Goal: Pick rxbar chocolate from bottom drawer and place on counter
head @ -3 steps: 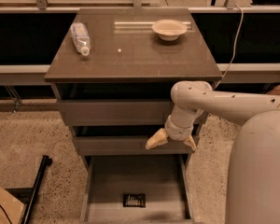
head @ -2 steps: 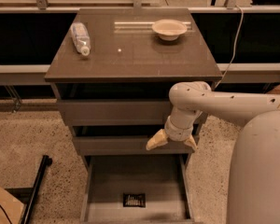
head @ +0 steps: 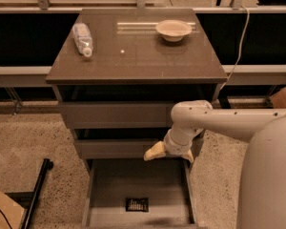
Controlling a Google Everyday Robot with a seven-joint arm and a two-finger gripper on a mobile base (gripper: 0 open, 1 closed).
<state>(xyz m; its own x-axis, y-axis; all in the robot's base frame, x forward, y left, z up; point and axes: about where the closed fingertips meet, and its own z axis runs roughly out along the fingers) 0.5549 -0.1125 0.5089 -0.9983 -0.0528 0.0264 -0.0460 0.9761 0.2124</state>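
The rxbar chocolate [head: 137, 204] is laid flat in the pulled-out bottom drawer [head: 109, 187], at 7 o'clock from the gripper [head: 168, 155], which is held above with jaws apart, probably readied for a top-down grab.

One camera looks steeply down on the counter [head: 133, 56] from its front, fairly near; the gripper [head: 170, 154] hangs below its front edge.

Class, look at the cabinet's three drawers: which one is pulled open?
The bottom drawer, with the rxbar chocolate lying on its floor. The top drawer and middle drawer are shut. The gripper hangs above its back.
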